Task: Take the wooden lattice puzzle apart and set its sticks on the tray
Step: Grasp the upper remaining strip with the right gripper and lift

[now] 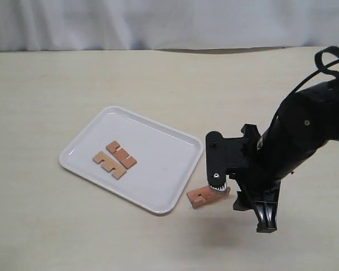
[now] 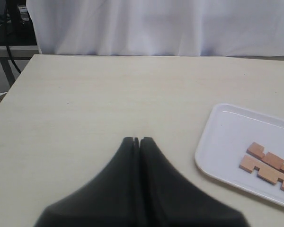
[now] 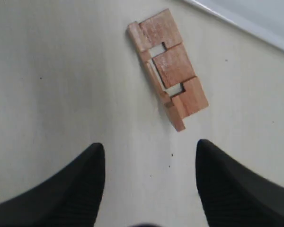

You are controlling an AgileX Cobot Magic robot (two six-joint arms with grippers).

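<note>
Checking location: where is the puzzle (image 3: 173,61)?
Half undone. Two sticks (image 1: 114,159) lie on the tray (image 1: 158,175); two joined ones sit on the tabletop (image 1: 158,79) just beside its rim, under the half-open right claw (image 3: 149,151). Left claw (image 2: 139,140) is closed, empty.
Risk?
One pinch may lift both unseparated, or skid them against the rim.

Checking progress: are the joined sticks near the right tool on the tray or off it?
Off. The joined sticks lie on the table just outside the tray.
</note>
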